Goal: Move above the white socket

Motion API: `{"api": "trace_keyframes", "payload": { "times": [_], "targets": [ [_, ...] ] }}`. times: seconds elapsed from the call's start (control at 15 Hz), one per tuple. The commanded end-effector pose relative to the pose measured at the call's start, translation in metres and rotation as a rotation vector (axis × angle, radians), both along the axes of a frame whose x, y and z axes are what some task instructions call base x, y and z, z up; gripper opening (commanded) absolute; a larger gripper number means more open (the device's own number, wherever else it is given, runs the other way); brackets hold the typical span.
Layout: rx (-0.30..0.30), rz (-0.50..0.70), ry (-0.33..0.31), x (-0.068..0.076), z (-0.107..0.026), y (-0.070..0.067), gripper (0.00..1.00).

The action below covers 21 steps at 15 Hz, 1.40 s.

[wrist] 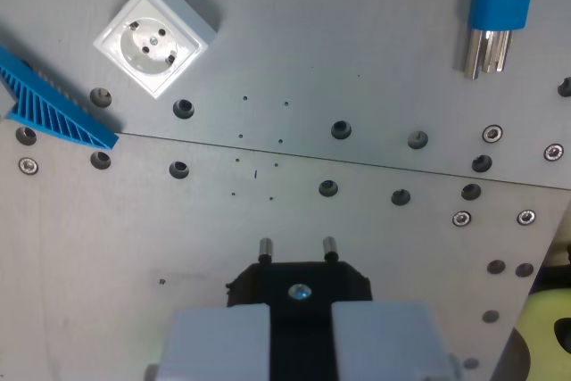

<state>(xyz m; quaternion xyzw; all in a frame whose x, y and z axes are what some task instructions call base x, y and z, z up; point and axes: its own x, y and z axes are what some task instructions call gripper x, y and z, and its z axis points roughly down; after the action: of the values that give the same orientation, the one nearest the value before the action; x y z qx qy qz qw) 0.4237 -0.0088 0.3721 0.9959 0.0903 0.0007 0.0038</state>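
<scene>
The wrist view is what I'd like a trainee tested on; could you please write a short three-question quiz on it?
1. True or false: the hand holds a black two-pin plug.
2. Where is the square white plastic socket: the wrist view's upper left or lower right?
3. What colour is the ribbed plastic wedge at the left edge?

Key: 1 true; 2 upper left; 3 blue.

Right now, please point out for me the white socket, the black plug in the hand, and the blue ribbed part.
white socket [153, 45]: wrist view, round recessed face.
black plug [300, 288]: wrist view, body near the centre screw.
blue ribbed part [52, 104]: wrist view, middle of the ribbed surface.
hand [300, 338]: wrist view, gap between its pads.
</scene>
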Motion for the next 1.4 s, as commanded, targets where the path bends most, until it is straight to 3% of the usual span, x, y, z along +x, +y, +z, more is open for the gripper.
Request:
{"api": "trace_keyframes", "payload": {
  "times": [0.07,0.73,1.4],
  "targets": [
    [0.0,0.0,0.0,0.0,0.0,0.0,0.0],
    [0.001,0.041,-0.006,-0.001,-0.005,0.002,0.0],
    [0.004,0.159,-0.071,-0.004,-0.033,0.011,0.0]
  ]
}}
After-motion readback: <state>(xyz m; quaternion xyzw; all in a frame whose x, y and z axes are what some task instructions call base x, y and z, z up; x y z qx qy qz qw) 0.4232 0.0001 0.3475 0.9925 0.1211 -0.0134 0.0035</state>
